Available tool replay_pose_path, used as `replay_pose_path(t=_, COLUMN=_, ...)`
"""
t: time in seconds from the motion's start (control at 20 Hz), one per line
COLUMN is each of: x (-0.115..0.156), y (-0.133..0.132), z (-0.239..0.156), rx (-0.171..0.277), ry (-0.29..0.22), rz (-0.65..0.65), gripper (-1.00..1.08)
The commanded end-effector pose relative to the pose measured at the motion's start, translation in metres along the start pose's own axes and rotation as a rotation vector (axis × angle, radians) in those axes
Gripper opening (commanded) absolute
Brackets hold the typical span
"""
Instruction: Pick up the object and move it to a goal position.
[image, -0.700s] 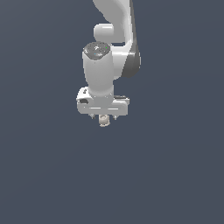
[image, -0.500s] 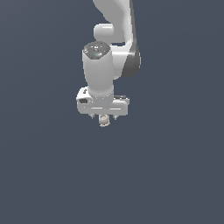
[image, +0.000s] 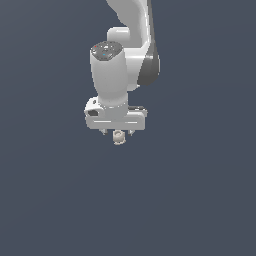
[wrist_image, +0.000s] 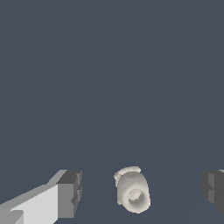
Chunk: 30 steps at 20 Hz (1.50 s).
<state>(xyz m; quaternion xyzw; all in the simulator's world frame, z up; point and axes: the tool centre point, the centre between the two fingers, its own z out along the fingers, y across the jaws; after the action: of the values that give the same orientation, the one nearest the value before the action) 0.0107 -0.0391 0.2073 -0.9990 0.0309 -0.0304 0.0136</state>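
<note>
The object is a small cream-beige roundish lump just below the white crossbar of my gripper in the exterior view. In the wrist view the object lies between the two dark grey fingers with a clear gap on each side. One finger and the other finger stand wide apart and neither touches it. The gripper is open and points straight down over the object.
The white-grey arm rises from the gripper towards the top of the exterior view. The ground is a plain dark grey-blue surface with no other object or edge in sight.
</note>
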Motion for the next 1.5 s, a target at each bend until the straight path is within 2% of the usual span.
replay_pose_path(t=0.0, x=-0.001, y=0.0, z=0.001, rx=0.0, ry=-0.001, rz=-0.001, gripper=1.0)
replay_pose_path(t=0.4, x=-0.017, y=0.004, z=0.024, rx=-0.006, ry=-0.012, rz=-0.026, gripper=1.0)
replay_pose_path(t=1.05, x=-0.087, y=0.015, z=0.093, rx=-0.022, ry=-0.05, rz=-0.12, gripper=1.0)
replay_pose_path(t=1.45, x=-0.109, y=0.017, z=0.11, rx=-0.025, ry=-0.061, rz=-0.148, gripper=1.0)
